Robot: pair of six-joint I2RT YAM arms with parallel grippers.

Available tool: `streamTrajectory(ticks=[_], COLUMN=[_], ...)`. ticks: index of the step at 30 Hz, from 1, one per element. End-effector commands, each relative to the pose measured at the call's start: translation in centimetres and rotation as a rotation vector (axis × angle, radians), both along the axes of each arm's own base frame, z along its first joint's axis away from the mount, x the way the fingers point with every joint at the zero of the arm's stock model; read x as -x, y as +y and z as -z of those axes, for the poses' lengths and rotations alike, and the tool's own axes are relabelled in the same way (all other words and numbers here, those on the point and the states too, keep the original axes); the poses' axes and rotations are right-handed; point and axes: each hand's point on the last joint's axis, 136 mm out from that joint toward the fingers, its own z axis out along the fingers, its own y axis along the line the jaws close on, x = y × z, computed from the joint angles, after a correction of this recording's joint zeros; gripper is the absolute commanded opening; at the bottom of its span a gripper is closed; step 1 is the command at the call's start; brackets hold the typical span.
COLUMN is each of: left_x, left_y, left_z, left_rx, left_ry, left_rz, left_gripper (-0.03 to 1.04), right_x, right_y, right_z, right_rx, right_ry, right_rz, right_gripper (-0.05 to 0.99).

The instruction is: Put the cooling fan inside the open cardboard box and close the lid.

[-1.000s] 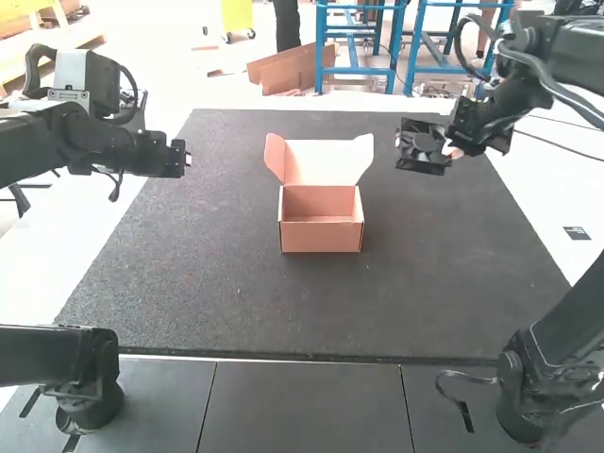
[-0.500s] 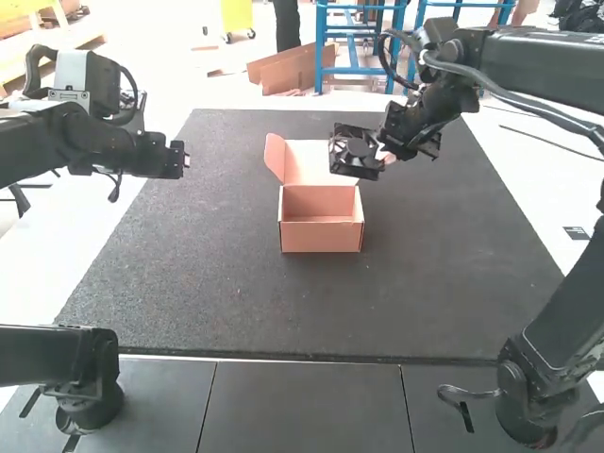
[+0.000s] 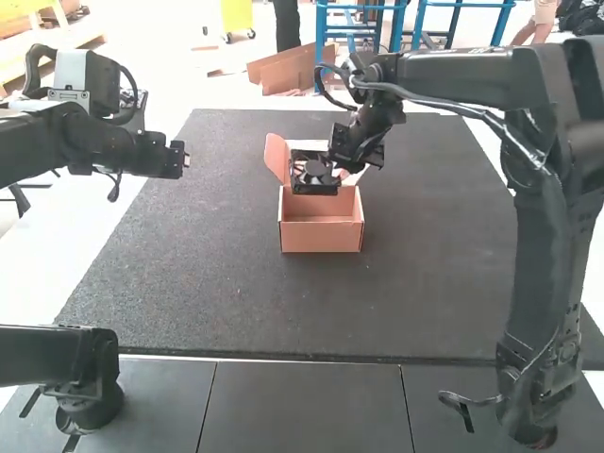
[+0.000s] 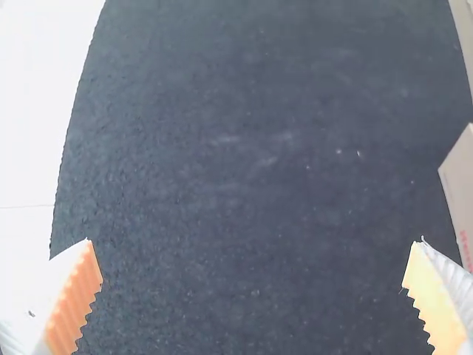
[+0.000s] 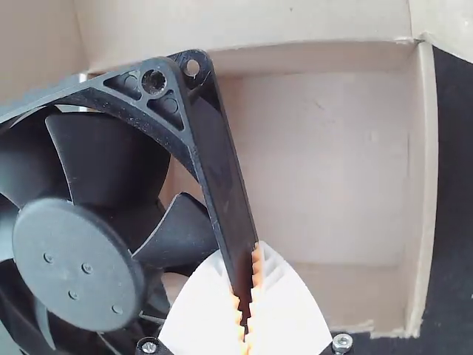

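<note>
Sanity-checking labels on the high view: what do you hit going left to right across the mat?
left gripper → cardboard box → right arm's upright link. The cooling fan hangs over the box, so it is left unranked.

**Colours and surface patterns at the table**

The cooling fan [image 3: 313, 174] is black throughout, frame and blades alike. The cardboard box [image 3: 321, 226] is plain pale brown inside and out. A dark grey, finely speckled mat [image 3: 236, 274] covers the table [image 3: 47, 245], whose bare margin is off-white. The left end effector [image 4: 251, 296] and the right end effector [image 5: 247, 310] have white ribbed fingers with orange saw-toothed pads [image 4: 74, 296]. The arms [image 3: 453, 71] are black.
</note>
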Motion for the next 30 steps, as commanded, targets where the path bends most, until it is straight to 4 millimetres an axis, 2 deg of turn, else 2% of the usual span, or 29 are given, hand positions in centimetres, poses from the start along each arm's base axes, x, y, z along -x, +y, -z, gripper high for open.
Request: streamTrajectory(ticks=[1, 10, 17, 19, 20, 22, 23, 27, 30], left_x=[0.1, -0.3, -0.7, -0.9, -0.9, -1.1, -1.2, -1.8, -2.6], left_y=[-0.2, -0.3, -0.3, -0.2, -0.3, -0.3, -0.3, -0.3, -0.4], left_z=[-1.6, -2.8, -4.1, -4.5, -4.7, -4.6, -4.4, -4.4, -4.1], left_rx=[-0.013, -0.012, -0.010, -0.010, -0.009, -0.010, -0.010, -0.010, -0.011], left_ry=[-0.050, -0.084, -0.114, -0.122, -0.125, -0.116, -0.110, -0.110, -0.101], left_rz=[0.013, 0.013, 0.013, 0.011, 0.013, 0.013, 0.011, 0.013, 0.013], left_gripper=[0.97, 0.97, 0.97, 0.97, 0.97, 0.97, 0.97, 0.97, 0.97], right_x=[-1.4, -1.6, -1.1, -1.3, -1.4, -1.6, -1.7, -1.9, -2.1], right_y=[0.4, -0.6, -0.5, -0.2, -0.1, 0.3, 0.6, 2.1, 3.1], right_z=[-1.1, 3.8, 5.9, 5.7, 5.6, 5.0, 4.6, 1.7, -2.5], right_rx=[0.012, 0.114, 0.136, 0.123, 0.118, 0.102, 0.089, 0.002, -0.064], right_ry=[-0.050, 0.026, 0.070, 0.068, 0.065, 0.056, 0.056, 0.048, 0.008], right_rz=[-0.002, 0.001, -0.007, -0.004, -0.006, -0.016, -0.023, -0.078, -0.128], right_gripper=[0.00, 0.00, 0.00, 0.11, 0.21, 0.48, 0.56, 0.70, 0.77])
